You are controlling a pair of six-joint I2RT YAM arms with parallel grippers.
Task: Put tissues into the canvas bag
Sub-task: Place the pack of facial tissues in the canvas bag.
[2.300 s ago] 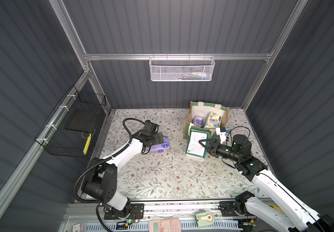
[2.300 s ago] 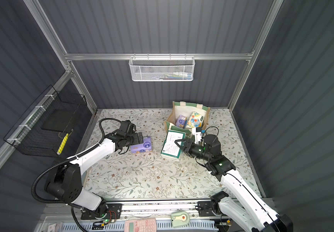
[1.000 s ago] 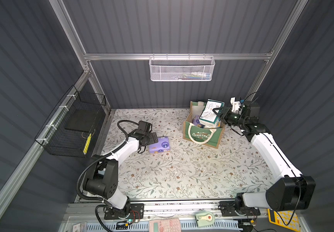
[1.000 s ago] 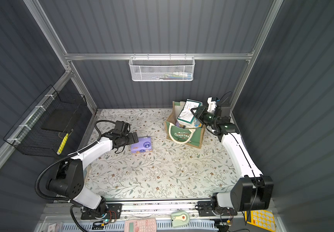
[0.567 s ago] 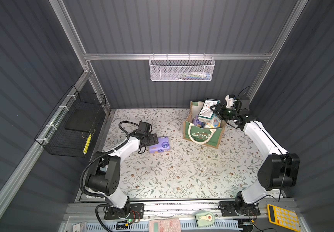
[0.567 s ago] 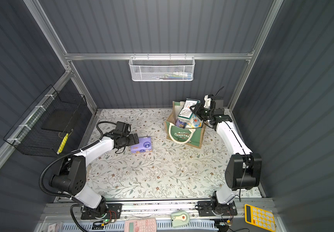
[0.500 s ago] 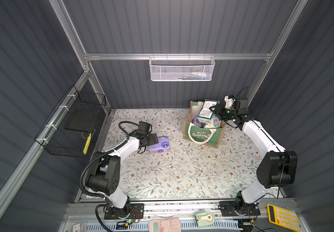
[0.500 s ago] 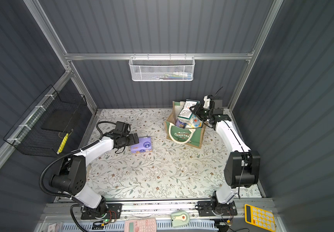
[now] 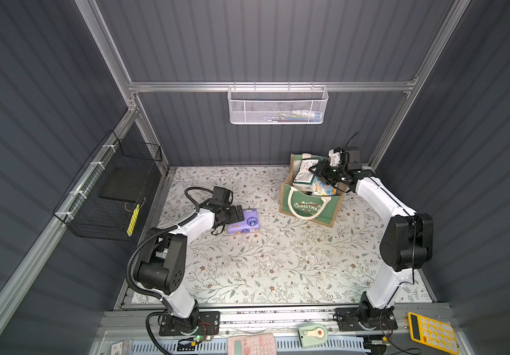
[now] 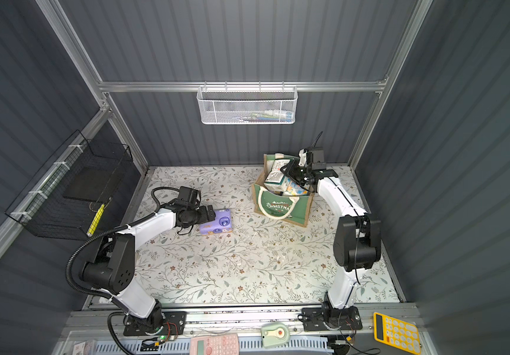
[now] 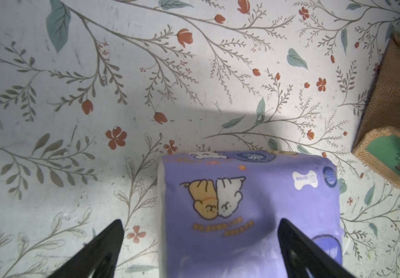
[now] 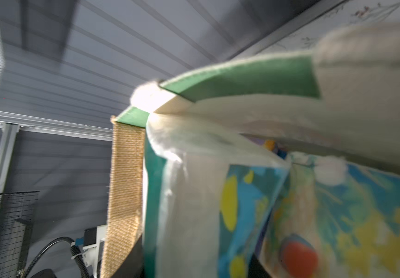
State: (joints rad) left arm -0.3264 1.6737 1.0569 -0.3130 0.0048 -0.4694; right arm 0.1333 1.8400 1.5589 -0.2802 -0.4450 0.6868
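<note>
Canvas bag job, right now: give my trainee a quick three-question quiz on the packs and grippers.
1. True or false: the purple tissue pack is already inside the canvas bag.
2. Where is the green-and-white tissue pack? A beside the purple pack; B at the bag's mouth, in the right gripper; C in the wall basket.
3. Fill in: the left gripper has its jaws ___.
Key: 1 false, it lies on the table by the left gripper; 2 B; 3 open.
</note>
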